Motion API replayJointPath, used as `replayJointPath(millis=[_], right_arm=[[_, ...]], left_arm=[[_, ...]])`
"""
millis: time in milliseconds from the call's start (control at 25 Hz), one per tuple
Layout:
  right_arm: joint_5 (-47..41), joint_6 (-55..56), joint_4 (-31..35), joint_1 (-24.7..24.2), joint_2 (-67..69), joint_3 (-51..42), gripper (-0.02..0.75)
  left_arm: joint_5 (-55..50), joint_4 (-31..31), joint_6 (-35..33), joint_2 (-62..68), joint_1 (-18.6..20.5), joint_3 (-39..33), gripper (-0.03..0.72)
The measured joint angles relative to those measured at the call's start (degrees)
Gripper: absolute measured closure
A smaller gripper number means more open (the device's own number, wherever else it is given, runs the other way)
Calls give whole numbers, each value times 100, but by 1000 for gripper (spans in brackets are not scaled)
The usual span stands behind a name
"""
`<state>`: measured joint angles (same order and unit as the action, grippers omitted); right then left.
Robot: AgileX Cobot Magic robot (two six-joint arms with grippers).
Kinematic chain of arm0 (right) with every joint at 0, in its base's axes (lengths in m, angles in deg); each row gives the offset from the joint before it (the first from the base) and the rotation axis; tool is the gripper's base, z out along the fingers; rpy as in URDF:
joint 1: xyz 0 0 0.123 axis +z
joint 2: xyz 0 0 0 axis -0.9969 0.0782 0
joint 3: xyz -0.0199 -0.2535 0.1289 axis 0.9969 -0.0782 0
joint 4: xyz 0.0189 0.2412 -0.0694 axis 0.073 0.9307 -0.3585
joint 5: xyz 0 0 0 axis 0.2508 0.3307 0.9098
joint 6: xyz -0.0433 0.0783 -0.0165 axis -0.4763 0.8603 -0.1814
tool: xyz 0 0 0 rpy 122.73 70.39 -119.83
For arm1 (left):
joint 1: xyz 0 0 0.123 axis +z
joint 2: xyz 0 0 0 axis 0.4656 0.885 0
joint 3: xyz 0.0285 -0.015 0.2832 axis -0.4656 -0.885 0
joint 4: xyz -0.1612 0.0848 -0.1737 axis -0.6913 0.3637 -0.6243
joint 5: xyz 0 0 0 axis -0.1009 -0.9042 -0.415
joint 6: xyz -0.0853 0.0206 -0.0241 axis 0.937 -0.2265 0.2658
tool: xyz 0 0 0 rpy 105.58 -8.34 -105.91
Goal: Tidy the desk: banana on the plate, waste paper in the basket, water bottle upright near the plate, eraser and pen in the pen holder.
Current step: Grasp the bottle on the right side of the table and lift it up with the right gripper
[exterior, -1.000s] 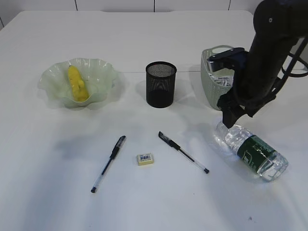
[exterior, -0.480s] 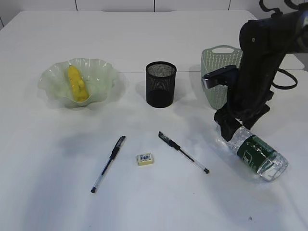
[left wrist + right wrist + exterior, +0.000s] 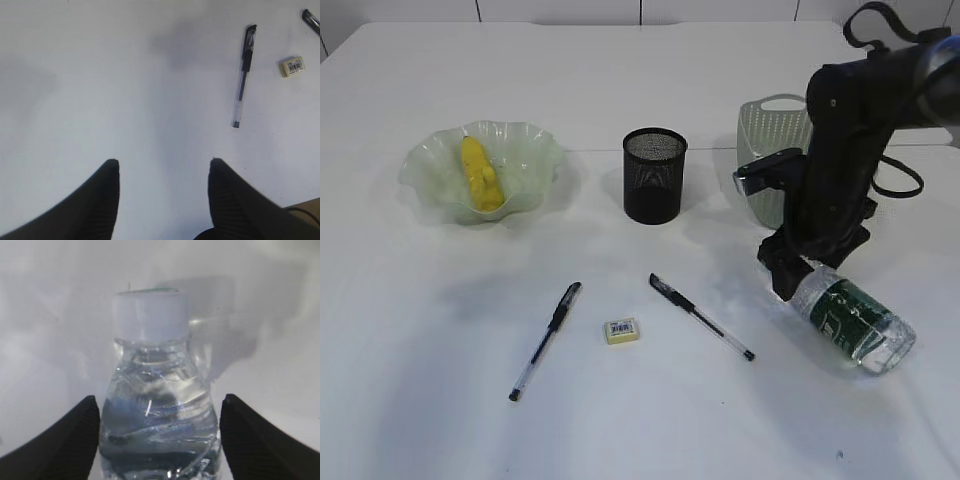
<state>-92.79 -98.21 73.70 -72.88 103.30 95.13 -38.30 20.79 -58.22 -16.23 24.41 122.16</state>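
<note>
The right gripper (image 3: 159,440) straddles the clear plastic water bottle (image 3: 848,322) lying at four o'clock on the white desk (image 3: 620,420), jaws parted (not yet clamped); left gripper (image 3: 164,200) spread, empty.

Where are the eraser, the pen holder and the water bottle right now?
eraser (image 3: 621,330), exterior view, on its barcode label.
pen holder (image 3: 654,178), exterior view, on the mesh side wall.
water bottle (image 3: 155,410), right wrist view, on the clear shoulder below the white cap.

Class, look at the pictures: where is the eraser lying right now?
In the exterior view the eraser lies on the desk front and centre, between the two pens, in front of the pen holder.
</note>
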Motion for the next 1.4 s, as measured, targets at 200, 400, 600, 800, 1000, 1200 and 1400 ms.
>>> replayJointPath(millis=[200, 400, 600, 800, 1000, 1200, 1400], right_arm=[[10, 0, 45, 0, 183, 114, 192], [-12, 0, 79, 0, 273, 295, 209], [-65, 0, 148, 0, 273, 362, 305], [-218, 58, 335, 0, 273, 362, 315], [-422, 67, 525, 0, 76, 362, 317], [-805, 80, 644, 0, -503, 362, 318], [-968, 93, 925, 4, -1167, 254, 318]], left_arm=[[63, 0, 0, 0, 0, 0, 286], [63, 0, 0, 0, 0, 0, 286], [63, 0, 0, 0, 0, 0, 286], [66, 0, 0, 0, 0, 0, 286], [75, 0, 0, 0, 0, 0, 286], [75, 0, 0, 0, 0, 0, 286], [75, 0, 0, 0, 0, 0, 286]])
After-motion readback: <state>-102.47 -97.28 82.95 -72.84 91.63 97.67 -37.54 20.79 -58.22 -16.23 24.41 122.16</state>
